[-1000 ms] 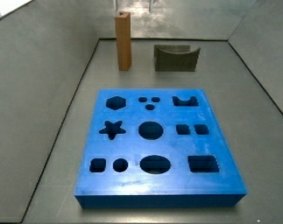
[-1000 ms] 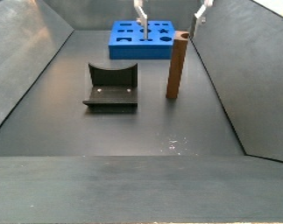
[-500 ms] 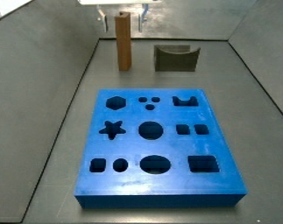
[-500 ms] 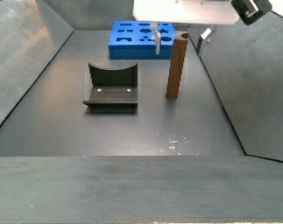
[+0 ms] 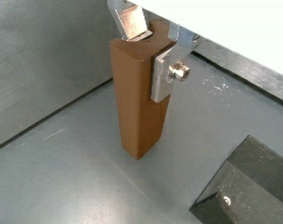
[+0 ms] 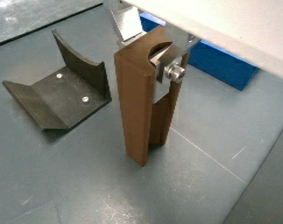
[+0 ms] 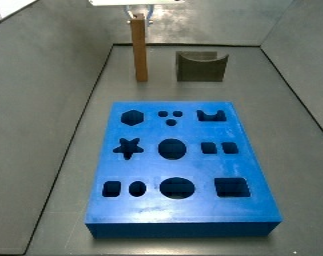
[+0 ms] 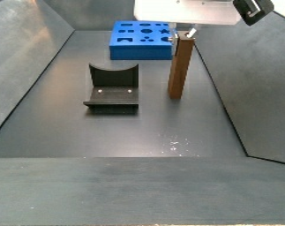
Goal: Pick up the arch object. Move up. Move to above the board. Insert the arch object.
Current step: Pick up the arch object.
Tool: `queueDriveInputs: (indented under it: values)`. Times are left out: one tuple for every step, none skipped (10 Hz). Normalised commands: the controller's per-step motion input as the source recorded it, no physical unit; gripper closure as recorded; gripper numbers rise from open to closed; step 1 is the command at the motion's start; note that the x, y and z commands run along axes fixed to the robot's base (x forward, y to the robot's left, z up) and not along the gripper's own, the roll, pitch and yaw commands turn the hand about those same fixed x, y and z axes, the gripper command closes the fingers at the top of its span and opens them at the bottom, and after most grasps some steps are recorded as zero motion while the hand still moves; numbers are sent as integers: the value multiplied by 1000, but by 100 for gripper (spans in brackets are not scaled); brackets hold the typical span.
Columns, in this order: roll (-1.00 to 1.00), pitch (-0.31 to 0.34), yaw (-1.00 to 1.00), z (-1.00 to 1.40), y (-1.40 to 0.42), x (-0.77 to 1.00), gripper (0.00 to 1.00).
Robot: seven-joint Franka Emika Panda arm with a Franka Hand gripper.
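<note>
In both wrist views the gripper (image 5: pixel 150 48) sits at the top of the arch object (image 5: pixel 138 105), its fingers (image 5: pixel 169 73) narrowed against opposite faces of the upright block, whose foot rests on the surface (image 5: pixel 61 175). In a wrist view the dark olive block (image 6: pixel 64 92) lies beside the arch object, the board (image 6: pixel 223 66) behind it. In a side view the arch object (image 7: pixel 140 50) stands beyond the board (image 7: pixel 177 165), left of the olive block (image 7: pixel 201 66). In a side view the gripper (image 8: pixel 186 33) meets the arch object's top (image 8: pixel 179 66)
</note>
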Motion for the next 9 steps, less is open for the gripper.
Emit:
queueDriveInputs:
  values:
    - [0,0,0,0,0,0,100]
    - [0,0,0,0,0,0,100]
    - [0,0,0,0,0,0,100]
    - [0,0,0,0,0,0,100]
    - [0,0,0,0,0,0,100]
    - [0,0,0,0,0,0,100]
    - [0,0,0,0,0,0,100]
    - [0,0,0,0,0,0,100]
    - [0,0,0,0,0,0,100]
